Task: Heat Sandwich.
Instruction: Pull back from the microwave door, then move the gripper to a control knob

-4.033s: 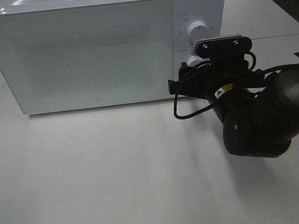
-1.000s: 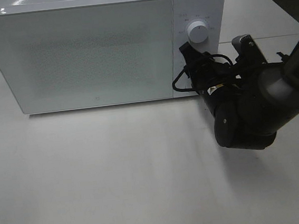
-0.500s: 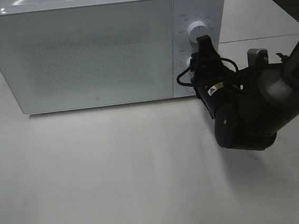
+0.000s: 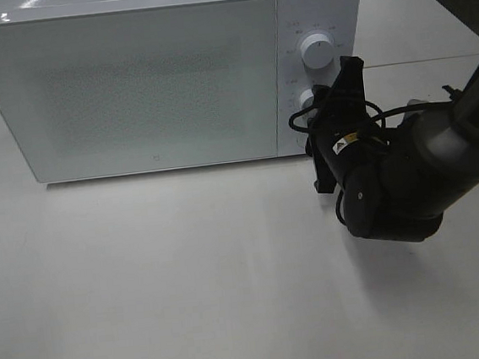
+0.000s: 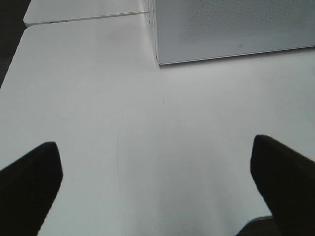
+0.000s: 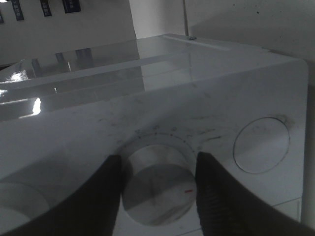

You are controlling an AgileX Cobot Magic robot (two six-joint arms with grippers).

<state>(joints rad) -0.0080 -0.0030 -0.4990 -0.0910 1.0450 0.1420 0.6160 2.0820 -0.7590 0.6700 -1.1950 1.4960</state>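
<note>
1. Your left gripper (image 5: 155,145) hangs over bare counter (image 5: 147,113) with its jaws released and spread wide, holding nothing. It plays no part in this step.
2. The microwave (image 4: 154,86) stands with its door shut. The sandwich shows in no view. If it is inside, as the task suggests, the speckled door hides it, so you cannot confirm that from here.
3. The change is on the control panel. Four seconds back your right wrist sat level across the lower dial (image 6: 152,196). Since then it has rolled round step by step, and now it stands nearly upright. The upper dial (image 4: 318,51), then grazed only at its lower edge by the wrist camera, is still in sight.
4. The right gripper (image 6: 158,169) has its jaws clenched on the lower dial, one finger on each side, and the dial's red mark (image 6: 187,191) sits close to one finger.
5. That roll, made with the dial gripped, reads as the timer being wound. Loading looks done and heating is probably being started. The set time cannot be read.
</note>
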